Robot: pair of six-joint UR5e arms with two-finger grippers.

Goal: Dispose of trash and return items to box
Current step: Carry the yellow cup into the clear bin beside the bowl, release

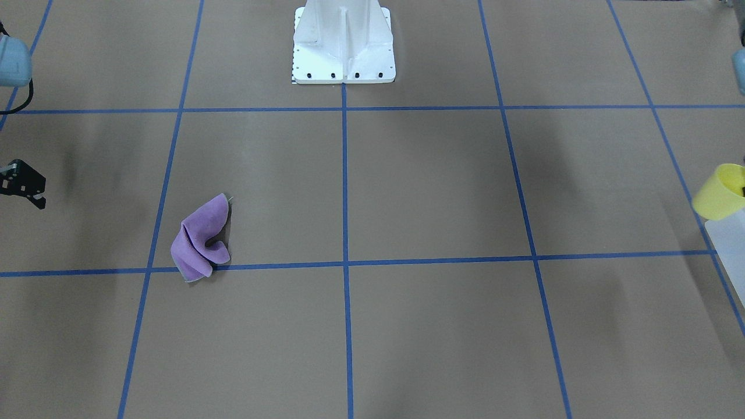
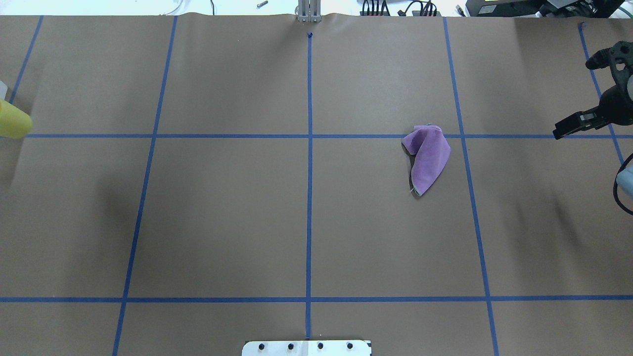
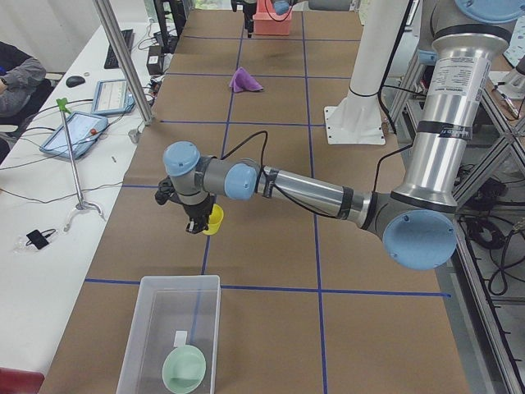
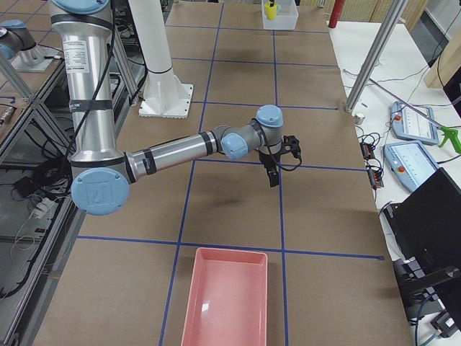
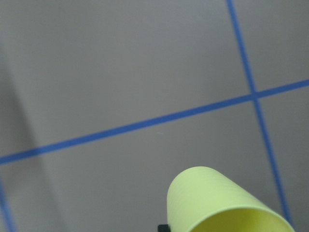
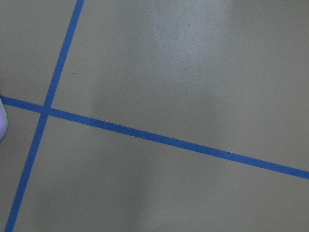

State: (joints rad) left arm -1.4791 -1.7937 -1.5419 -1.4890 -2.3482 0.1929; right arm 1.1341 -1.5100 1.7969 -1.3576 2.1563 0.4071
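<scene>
Mint-green bowl (image 3: 184,369) sits in the box (image 3: 148,328). The left gripper (image 3: 197,223) clasps the yellow cup (image 3: 214,220) just short of it. The purple cloth (image 2: 428,158) lies uncollected. I cannot tell the right gripper (image 1: 26,186) finger spread.

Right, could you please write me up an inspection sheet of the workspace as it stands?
Surface: brown paper with a blue tape grid, lying flat.
Job's things: yellow cup aloft near the milky bin; mint-green bowl inside that bin.
Clutter: purple cloth crumpled on the paper; pink tray at the far end, nothing seen in it.
Grippers: left claw grips the yellow cup; right claw hangs over bare paper with nothing seen in it, open or shut unclear.
Cables: black cable looped beside the right arm.
Surroundings: white robot base; side desk with tablets; seated person at its end.
</scene>
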